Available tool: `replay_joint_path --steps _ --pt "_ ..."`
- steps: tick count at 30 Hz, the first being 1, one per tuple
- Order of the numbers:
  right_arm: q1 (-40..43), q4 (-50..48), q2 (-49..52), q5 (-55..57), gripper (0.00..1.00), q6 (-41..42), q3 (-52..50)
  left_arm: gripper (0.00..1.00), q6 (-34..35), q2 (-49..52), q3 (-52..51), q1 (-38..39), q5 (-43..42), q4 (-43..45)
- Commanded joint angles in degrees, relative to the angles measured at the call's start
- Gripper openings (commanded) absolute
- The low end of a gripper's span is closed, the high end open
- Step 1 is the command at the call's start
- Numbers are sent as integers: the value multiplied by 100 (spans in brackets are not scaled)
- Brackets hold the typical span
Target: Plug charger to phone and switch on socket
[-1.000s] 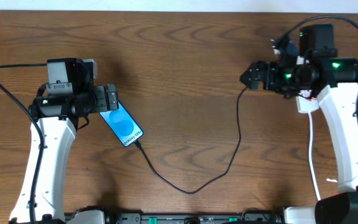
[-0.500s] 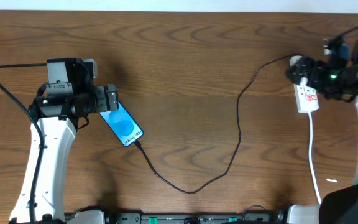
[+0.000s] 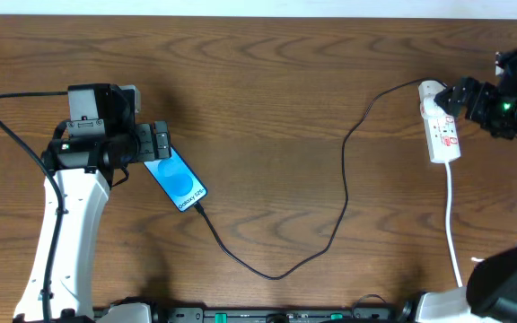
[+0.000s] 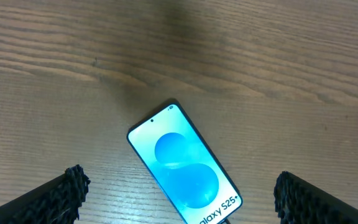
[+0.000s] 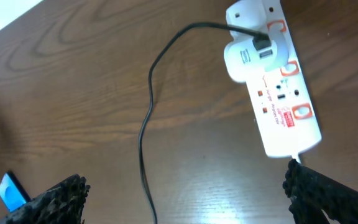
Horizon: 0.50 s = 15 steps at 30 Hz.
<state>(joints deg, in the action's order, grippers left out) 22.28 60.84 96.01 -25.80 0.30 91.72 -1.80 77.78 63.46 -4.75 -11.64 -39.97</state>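
The phone (image 3: 178, 179) lies flat and slanted on the wooden table, its blue screen up; it also shows in the left wrist view (image 4: 182, 165). The black charger cable (image 3: 344, 179) runs from the phone's lower edge in a loop to a white adapter (image 5: 247, 59) seated in the socket strip (image 3: 441, 135). The strip and its red-marked switches show in the right wrist view (image 5: 278, 81). My left gripper (image 3: 164, 144) is open over the phone's upper end, its jaws wide either side (image 4: 180, 180). My right gripper (image 3: 458, 97) is open and empty, just right of the strip (image 5: 184, 183).
The strip's white cord (image 3: 451, 224) runs toward the table's front edge. The table's pale far edge (image 3: 240, 7) is at the top. A black arm cable (image 3: 7, 126) loops at the far left.
My right gripper has moved right, from left of the socket strip to its right side, and the strip now shows in full. The left arm, phone and cable have not moved.
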Motion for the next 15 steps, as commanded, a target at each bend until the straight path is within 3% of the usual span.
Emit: replay_joint_path --steps 1,8,15 --pt "20 92 459 -70 99 -271 413 98 -96 -31 90 2 76 13" --pt "20 409 1283 249 99 -590 1073 98 -96 -31 90 2 76 13" --pt "55 271 1738 855 99 -1034 1097 98 -96 -31 90 2 76 11"
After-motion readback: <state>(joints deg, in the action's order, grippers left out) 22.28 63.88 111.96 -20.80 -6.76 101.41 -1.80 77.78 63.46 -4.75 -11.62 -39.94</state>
